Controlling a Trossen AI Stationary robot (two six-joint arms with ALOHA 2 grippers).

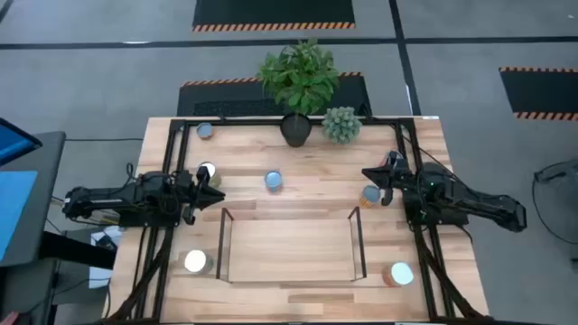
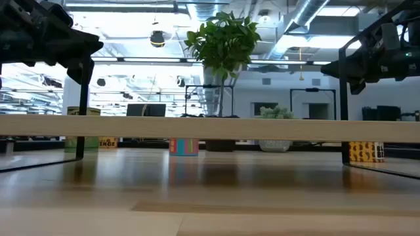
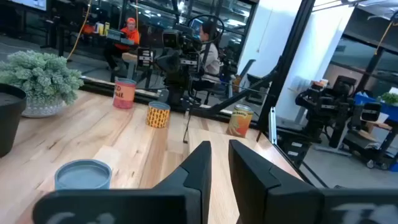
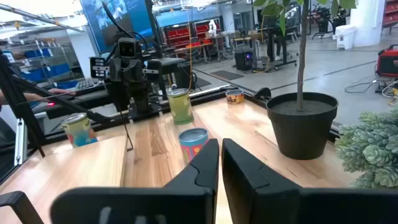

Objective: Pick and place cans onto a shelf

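Shelf (image 1: 289,251) looks bare so far, all seven cans (image 1: 274,181) sit on the table (image 1: 307,158). Left gripper (image 1: 213,183) and right gripper (image 1: 372,176) fingers nearly closed, holding nothing.

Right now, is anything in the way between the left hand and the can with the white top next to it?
Nothing visible. The left hand sits right beside the white-topped can, with only bare table around them. The shelf is off to the side, nearer the front edge.
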